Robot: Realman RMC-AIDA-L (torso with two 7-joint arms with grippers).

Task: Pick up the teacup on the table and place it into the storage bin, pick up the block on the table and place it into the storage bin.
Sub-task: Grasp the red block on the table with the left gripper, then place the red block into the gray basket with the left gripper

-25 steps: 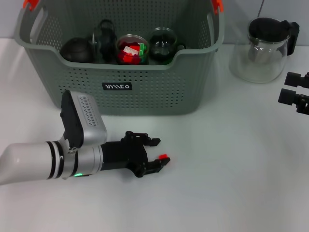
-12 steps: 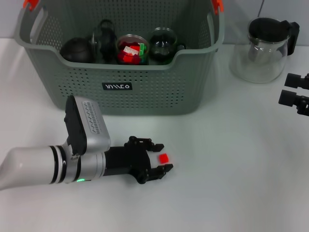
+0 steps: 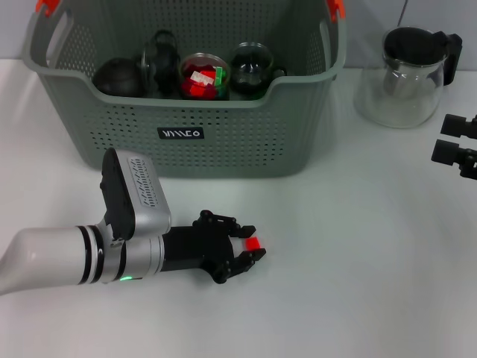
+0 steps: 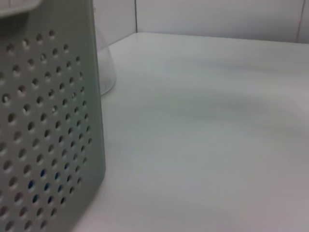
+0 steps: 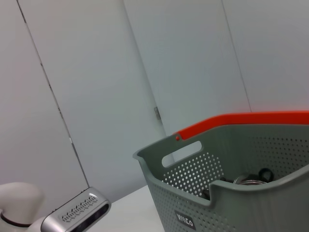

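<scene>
A small red block (image 3: pixel 255 243) lies on the white table in front of the storage bin (image 3: pixel 223 134), a grey perforated basket with orange clips. My left gripper (image 3: pixel 249 243) reaches in low from the left, its black fingers drawn in against the block on both sides. Inside the bin, at the back, stands a glass teacup (image 3: pixel 253 68) beside a glass cup holding red pieces (image 3: pixel 201 77) and a dark pot (image 3: pixel 119 77). My right gripper (image 3: pixel 452 139) stays parked at the right edge, open. The left wrist view shows the bin's wall (image 4: pixel 48 121), bare table and part of a glass pitcher.
A glass pitcher with a black lid (image 3: pixel 406 74) stands at the back right, near my right gripper. The right wrist view shows the bin (image 5: pixel 241 193) and my left arm's wrist housing (image 5: pixel 72 212) beyond it.
My left gripper shifted towards me until the red block sat between its fingers, then the fingers narrowed onto it. The right arm has not moved.
</scene>
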